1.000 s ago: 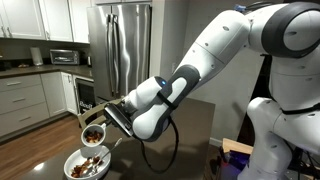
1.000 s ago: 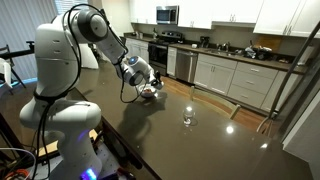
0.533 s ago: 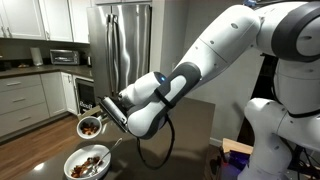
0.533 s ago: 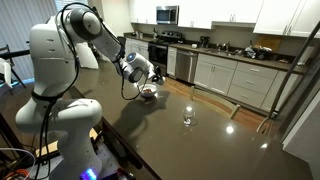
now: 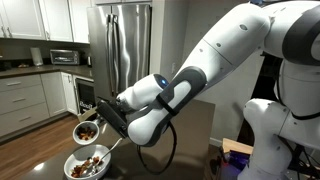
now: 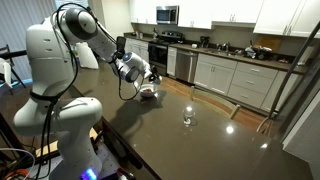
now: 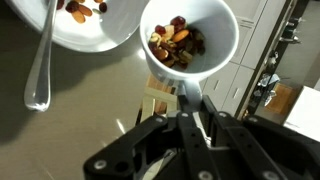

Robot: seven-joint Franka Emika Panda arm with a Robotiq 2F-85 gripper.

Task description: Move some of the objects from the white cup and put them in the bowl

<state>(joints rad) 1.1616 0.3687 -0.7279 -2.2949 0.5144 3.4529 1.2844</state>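
1. The gripper (image 7: 190, 103) was closed on the handle of the white cup (image 7: 215, 25), with the handle pinched between its two fingers.
2. In an exterior view, the gripper (image 5: 103, 120) at the end of the white arm (image 5: 215, 50) held the white cup (image 5: 84, 137) clear of the table, tipped with its mouth toward the camera.
3. The white cup hung above the bowl (image 5: 72, 172) without touching it. In the wrist view the bowl (image 7: 108, 36) lay at the upper left, just beside the cup.
4. The objects (image 7: 175, 45), reddish-brown and tan bits, lay heaped inside the cup. More of the same bits lay in the bowl, seen at the top edge of the wrist view and in an exterior view.
5. A metal spoon (image 7: 40, 70) crossed the bowl's rim, one end inside the bowl and the other over the table (image 7: 90, 115).
6. The table was dark and glossy. In an exterior view, a small clear glass (image 6: 187, 117) stood on it well apart from the bowl (image 6: 150, 92) and the gripper (image 6: 143, 80); the cup was too small there to make out.
7. A steel refrigerator (image 5: 120, 45) stood behind the arm
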